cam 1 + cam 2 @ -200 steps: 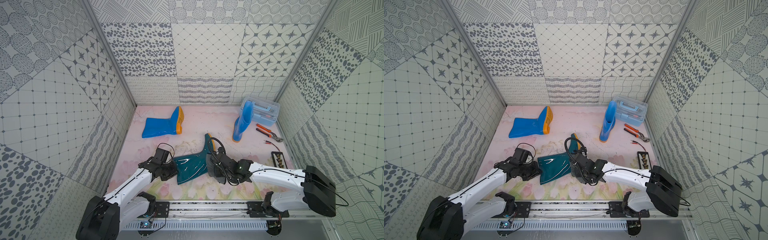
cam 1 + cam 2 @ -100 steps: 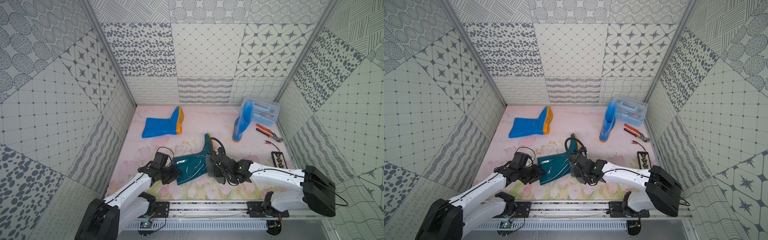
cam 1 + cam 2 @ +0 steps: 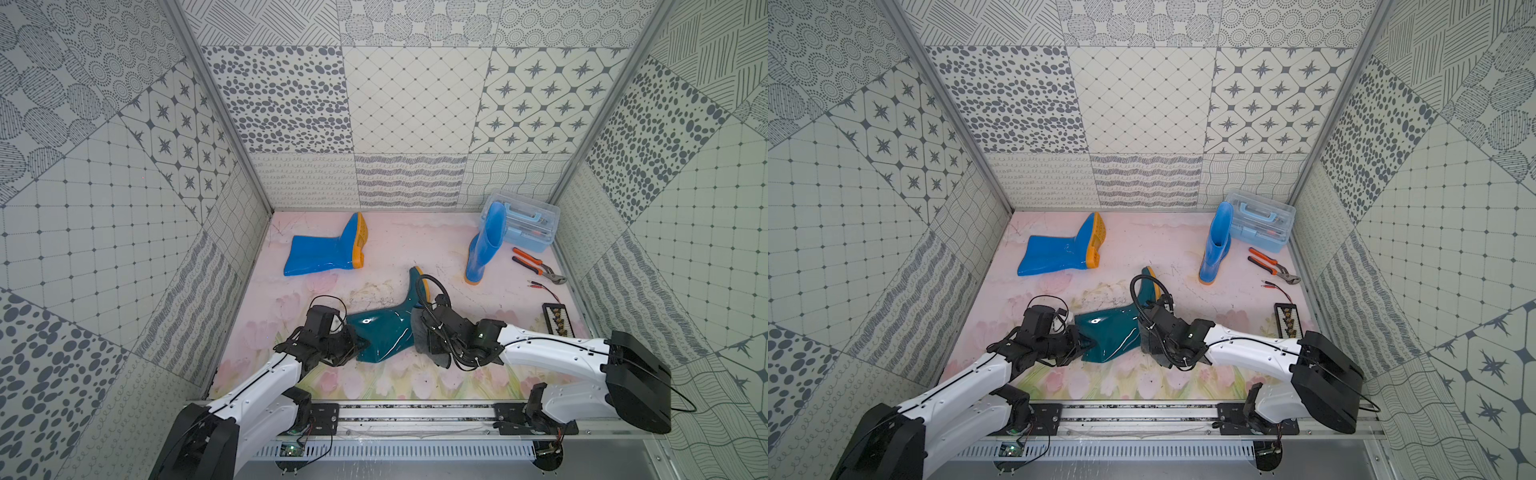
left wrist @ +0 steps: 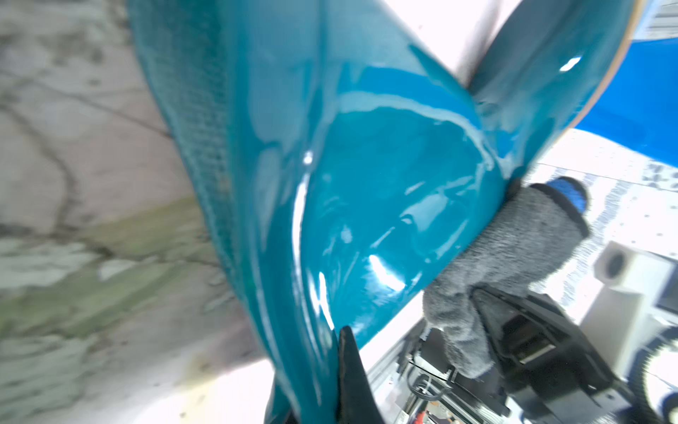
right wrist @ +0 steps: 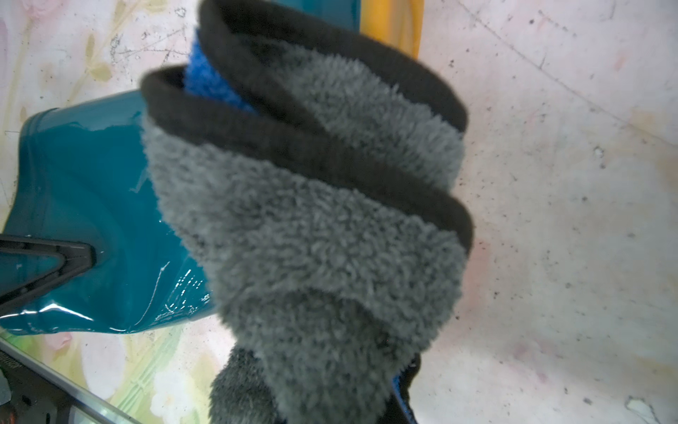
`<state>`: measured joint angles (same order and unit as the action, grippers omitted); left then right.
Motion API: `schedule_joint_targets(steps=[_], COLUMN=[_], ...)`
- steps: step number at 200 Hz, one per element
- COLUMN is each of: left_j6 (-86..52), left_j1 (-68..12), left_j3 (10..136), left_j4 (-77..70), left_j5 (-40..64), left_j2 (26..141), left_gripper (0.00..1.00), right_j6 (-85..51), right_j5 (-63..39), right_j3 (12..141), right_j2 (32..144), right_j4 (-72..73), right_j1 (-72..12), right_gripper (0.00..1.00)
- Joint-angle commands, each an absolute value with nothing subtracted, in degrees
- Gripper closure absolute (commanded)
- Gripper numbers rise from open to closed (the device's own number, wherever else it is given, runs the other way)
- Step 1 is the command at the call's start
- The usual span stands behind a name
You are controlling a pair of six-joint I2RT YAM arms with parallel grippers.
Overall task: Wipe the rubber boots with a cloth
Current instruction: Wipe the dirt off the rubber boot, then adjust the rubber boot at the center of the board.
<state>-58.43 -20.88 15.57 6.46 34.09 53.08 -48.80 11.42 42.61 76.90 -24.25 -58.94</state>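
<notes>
The work was judged to be partway along. The teal boot (image 3: 382,336) was found lying on its side near the front of the table (image 3: 415,241), the only boot being attended to. Its shaft mouth was pinched by the left gripper (image 3: 358,345), jaws closed tight on the rubber edge, so that it was steadied. The cloth (image 3: 420,338) was clamped in the narrowly closed right gripper (image 3: 436,345) and pressed against the boot where shaft meets foot. The blue boot lying on its side (image 3: 320,255) at the back and the upright blue boot (image 3: 484,245) beside the toolbox (image 3: 528,226) were well apart from both arms; whether they had been wiped could not be told, so they were counted as possibly left. The whole layout was given only in both top views, where the cloth was little more than a grey wad. In the left wrist view the contact itself was shown: grey pile bunched against the glossy curve, a bit of blue reverse at its tip. In the right wrist view the folds and dark edging were made plain, the orange sole (image 5: 396,25) was seen behind the cloth, and one of the left fingers (image 5: 62,260) was seen lying on the shaft.
</notes>
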Motion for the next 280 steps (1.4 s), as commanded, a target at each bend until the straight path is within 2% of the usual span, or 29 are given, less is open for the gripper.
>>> schedule_joint_targets(steps=[1, 35, 71, 119, 157, 187, 218, 280], left_j6=[-57.8, -48.2, -39.0, -29.0, -26.0, -24.2, -21.5, -25.0], left_j1=[-21.1, -20.5, -20.0, -19.9, -20.0, -20.9, -25.7, -41.9], left_j3=[20.9, 33.8, 52.0, 78.9, 88.9, 92.5, 93.1, 96.6], left_j4=[7.1, 31.3, 49.1, 74.3, 88.9, 95.5, 98.4, 83.6], left_j5=[37.2, 29.8, 22.2, 5.8, -2.8, -8.5, -8.1, -2.1], left_j2=[48.7, 48.0, 52.0, 58.3, 65.1, 69.1, 76.8, 94.3], left_gripper=[1.0, 1.0, 1.0, 1.0, 1.0, 1.0, 1.0, 1.0], right_j6=[-45.9, -37.7, -33.1, -31.5, -32.6, -33.2, -34.1, -35.3], right_j5=[12.6, 16.6, 19.1, 21.7, 18.3, 16.2, 13.7, 15.5], right_j3=[47.5, 60.6, 67.3, 67.2, 64.2, 62.2, 59.3, 55.8], right_j2=[74.6, 72.4, 68.8, 63.6, 62.9, 62.1, 60.3, 55.4], right_j4=[-25.9, -35.9, -38.3, -38.0, -35.6, -34.4, -33.9, -37.1], right_j1=[-58.4, -58.6, -58.4, -57.5, -55.9, -54.5, -52.2, -51.7], right_gripper=[1.0, 1.0, 1.0, 1.0, 1.0, 1.0, 1.0, 1.0])
